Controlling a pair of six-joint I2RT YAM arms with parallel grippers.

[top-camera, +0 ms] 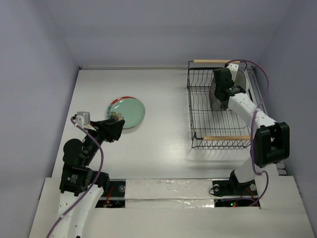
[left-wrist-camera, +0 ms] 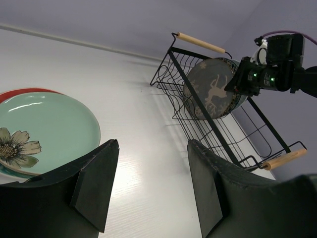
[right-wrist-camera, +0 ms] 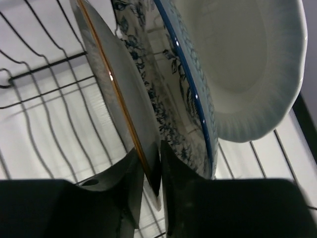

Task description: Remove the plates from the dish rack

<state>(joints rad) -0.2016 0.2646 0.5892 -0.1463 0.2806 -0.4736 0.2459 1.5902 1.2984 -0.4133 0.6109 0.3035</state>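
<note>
**Grey plate (right-wrist-camera: pixel 106 99) gripped, lift comes next**

Right gripper (right-wrist-camera: pixel 153 166) is clamped on its rim at the rack's (top-camera: pixel 191 114) far end, where it stands on edge beside the blue-patterned plate (right-wrist-camera: pixel 173 84) and the white plate (right-wrist-camera: pixel 237 64) (neither one held). Mint-green plate (top-camera: pixel 129 111) lies flat, well left of the rack, with the left gripper (left-wrist-camera: pixel 153 148) hanging open just beside it. Step in hand, I judge: pulling the second plate. Next calls for a straight lift clear of the wires and its neighbour, then a carry left of the rack.
</note>
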